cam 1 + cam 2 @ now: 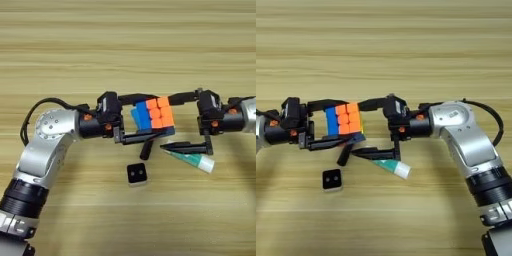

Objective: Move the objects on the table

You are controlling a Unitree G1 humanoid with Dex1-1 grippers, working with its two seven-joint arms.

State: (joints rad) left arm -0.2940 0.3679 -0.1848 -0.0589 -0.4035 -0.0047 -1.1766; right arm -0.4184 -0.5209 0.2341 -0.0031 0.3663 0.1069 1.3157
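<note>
My left gripper (156, 116) is shut on the multicoloured puzzle cube (150, 114) and holds it well above the table (125, 45) at mid-picture. From the right, my right gripper (167, 123) stands open: one finger lies along the cube's top right corner, the other reaches below it. Under that lower finger lies the white-and-green glue-stick tube (194, 160). A black pen (146, 149) pokes out slanting below the cube, mostly hidden. The small black-and-white cube (136, 174) with two dots sits nearer the front. No flat blue block shows.
Both silver forearms, left (47, 135) and right (466, 130), slant in from the lower corners. Bare striped wood stretches across the far half of the table and along the front.
</note>
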